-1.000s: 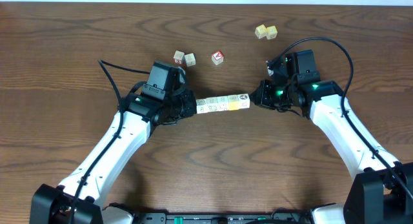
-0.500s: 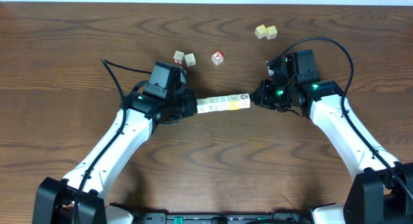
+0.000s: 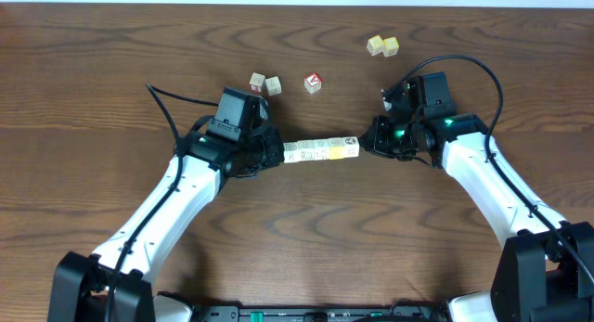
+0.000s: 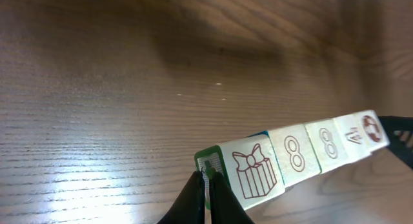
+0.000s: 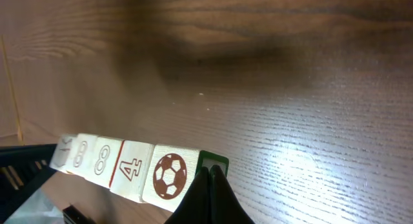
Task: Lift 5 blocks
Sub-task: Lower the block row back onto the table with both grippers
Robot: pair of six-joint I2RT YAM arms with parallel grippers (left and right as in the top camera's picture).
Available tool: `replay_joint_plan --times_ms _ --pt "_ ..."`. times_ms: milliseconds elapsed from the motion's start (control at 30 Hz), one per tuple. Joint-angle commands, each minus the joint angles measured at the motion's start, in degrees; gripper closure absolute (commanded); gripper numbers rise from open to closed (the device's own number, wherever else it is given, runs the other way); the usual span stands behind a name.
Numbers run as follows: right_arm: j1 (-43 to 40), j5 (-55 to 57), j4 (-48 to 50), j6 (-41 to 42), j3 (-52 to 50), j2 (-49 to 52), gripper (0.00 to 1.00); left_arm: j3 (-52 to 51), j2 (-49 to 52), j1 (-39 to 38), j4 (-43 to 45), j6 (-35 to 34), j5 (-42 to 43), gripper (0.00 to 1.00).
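Left claw (image 3: 277,153), seen from overhead, has its two fingers pressed together and butts the left end of the row of five blocks (image 3: 320,150). The right claw (image 3: 368,144), likewise pressed together, butts the right end. Neither pinches anything between its fingers; the row is squeezed lengthwise between the two tips, near the middle of the table (image 3: 111,62). Farther off lie five loose cubes: a pair of cream cubes (image 3: 264,83), one red-topped cube (image 3: 314,82) just to their right, and a pair of pale yellow cubes (image 3: 382,46) at the far right.

From the left wrist, the closed fingertips (image 4: 219,201) touch the green-edged end face of the gift-box block (image 4: 255,172). Four more blocks run away to the right, five in all, edge to edge.

From the right wrist, the closed fingertips (image 5: 219,201) meet the green-edged end of the football block (image 5: 169,175). Four more trail off to the left, again five.

I judge the step in hand to be the lowering of the lifted row. The row has cleared the wood. The next move calls for both arms to sink together at one pace with steady inward pressure, since any slackening or tilt would probably let the middle blocks drop out.
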Motion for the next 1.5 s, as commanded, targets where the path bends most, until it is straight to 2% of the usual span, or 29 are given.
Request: replay_joint_plan --times_ms 0,1467 --pt "2.25 -11.50 0.37 0.85 0.28 0.61 0.99 2.36 2.47 -1.77 1.90 -1.42 8.15 0.93" --pt "3.74 -10.43 2.58 2.38 0.20 9.88 0.99 2.34 10.82 -1.77 4.15 -2.01 7.72 0.93"
